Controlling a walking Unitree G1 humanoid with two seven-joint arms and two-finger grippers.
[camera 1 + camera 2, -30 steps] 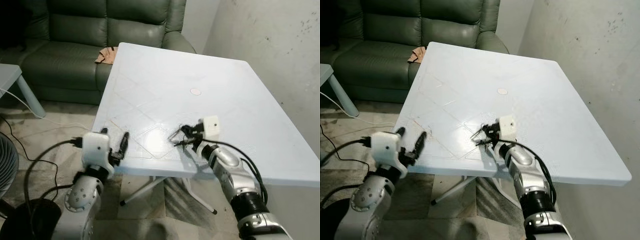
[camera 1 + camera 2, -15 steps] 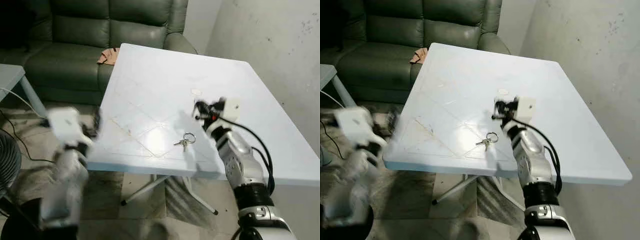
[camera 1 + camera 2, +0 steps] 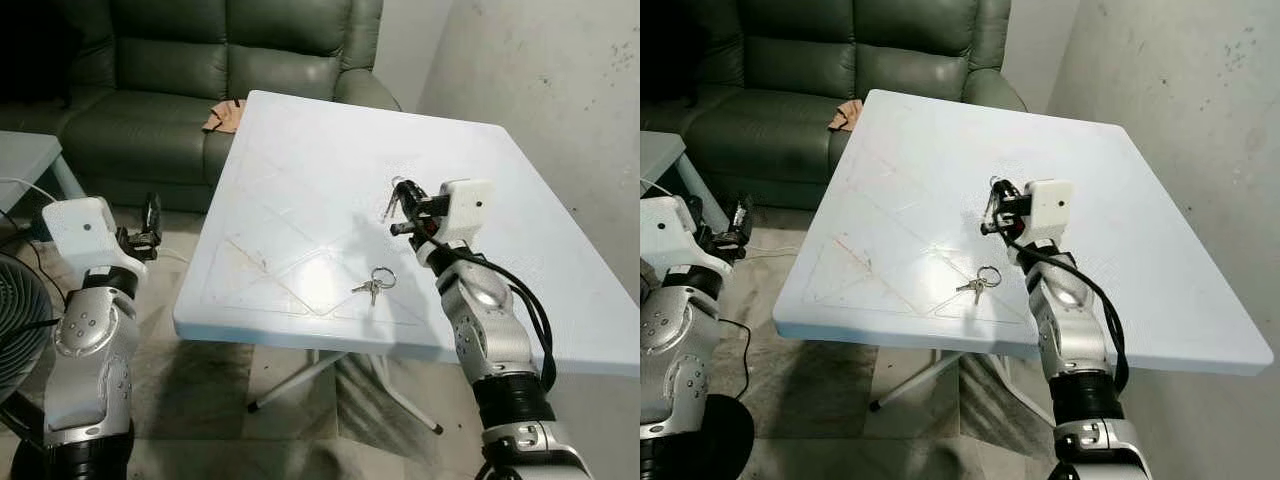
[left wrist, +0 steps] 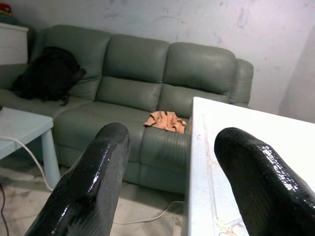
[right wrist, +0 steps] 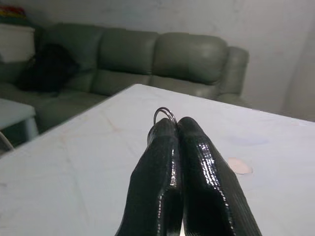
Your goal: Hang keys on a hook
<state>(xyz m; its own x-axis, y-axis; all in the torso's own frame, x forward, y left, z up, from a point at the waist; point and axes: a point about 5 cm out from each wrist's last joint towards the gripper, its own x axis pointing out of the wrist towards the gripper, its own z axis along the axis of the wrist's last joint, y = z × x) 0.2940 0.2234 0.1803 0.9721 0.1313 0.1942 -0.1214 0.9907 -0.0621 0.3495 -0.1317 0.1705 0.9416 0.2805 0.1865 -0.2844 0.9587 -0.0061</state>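
Two silver, rounded arm casings are seen, each jointed in segments with black collars between them. A white boxy camera housing with a small dark dot is mounted behind the fingers of the right gripper [image 3: 398, 208], and a like one behind those of the left gripper [image 3: 150, 215]. Black cables are looped from behind each housing along the forearm. The fingers [image 4: 93, 187] are glossy black, long and blunt-tipped.

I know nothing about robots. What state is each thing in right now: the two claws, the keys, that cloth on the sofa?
Right gripper: shut, pinching a small metal ring, raised above the white plastic table.
Left gripper: open, empty, off the table's side.
Bunch of silver keys: lying flat on the table, no gripper touching it.
Orange cloth: crumpled on the green sofa.
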